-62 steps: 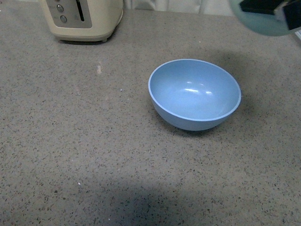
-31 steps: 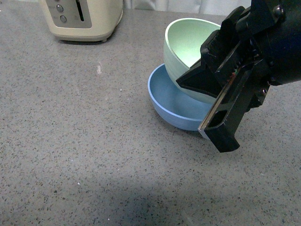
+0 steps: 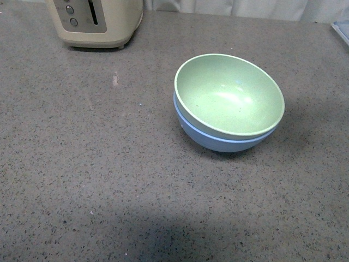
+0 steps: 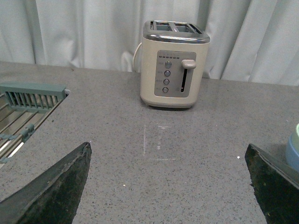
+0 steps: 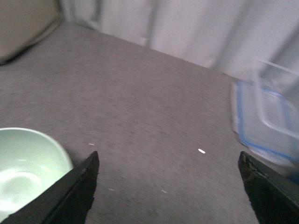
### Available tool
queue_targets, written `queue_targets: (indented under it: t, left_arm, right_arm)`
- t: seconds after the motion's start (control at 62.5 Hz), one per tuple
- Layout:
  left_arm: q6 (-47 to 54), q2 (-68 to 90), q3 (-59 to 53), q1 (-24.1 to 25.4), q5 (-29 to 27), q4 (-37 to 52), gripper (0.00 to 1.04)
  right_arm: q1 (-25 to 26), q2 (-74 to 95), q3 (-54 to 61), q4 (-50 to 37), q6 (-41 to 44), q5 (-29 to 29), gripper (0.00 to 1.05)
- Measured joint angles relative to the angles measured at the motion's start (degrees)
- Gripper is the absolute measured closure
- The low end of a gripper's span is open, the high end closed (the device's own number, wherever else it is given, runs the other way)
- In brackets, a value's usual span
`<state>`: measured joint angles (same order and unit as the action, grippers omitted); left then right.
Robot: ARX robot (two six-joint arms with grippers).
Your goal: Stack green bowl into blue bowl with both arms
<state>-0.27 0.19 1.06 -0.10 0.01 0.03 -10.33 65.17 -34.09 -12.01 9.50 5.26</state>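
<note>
the green bowl point(image 3: 229, 95) is sitting nested in the blue bowl point(image 3: 221, 139) on the speckled counter point(image 3: 82, 164), right of centre, a toaster point(image 3: 97, 21) standing far left. both grippers, left point(image 4: 168, 186) and right point(image 5: 170, 184), are gaping empty; a blurred, seemingly plastic container point(image 5: 268, 123) is lying nearby.

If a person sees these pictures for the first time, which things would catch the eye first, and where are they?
Probably the green bowl, nested inside the blue bowl right of centre on the grey speckled counter. Next, the cream toaster standing at the counter's back before white curtains.
</note>
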Motion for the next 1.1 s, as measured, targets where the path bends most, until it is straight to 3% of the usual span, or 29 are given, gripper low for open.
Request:
queue_targets:
  t: [0.048,0.128,0.192,0.592,1.104]
  left_arm:
    - [0.0,0.0,0.0,0.0,0.0,0.0,0.06]
    - [0.0,0.0,0.0,0.0,0.0,0.0,0.06]
    - [0.0,0.0,0.0,0.0,0.0,0.0,0.06]
    - [0.0,0.0,0.0,0.0,0.0,0.0,0.06]
    - [0.0,0.0,0.0,0.0,0.0,0.0,0.06]
  right_arm:
    - [3.2,-4.8,5.0,-3.3,-2.8,0.3,0.11]
    - [8.5,-12.3,15.0,-16.7,-6.2,-4.2,0.25]
    - [9.9,-16.2,19.3,-21.5,-7.5,-4.3,0.36]
    - [10.2,-27.4,28.0,-19.4,-8.7,-5.1,1.04]
    - [10.2,-42.0,33.8,-11.1,-8.9,-5.2,1.04]
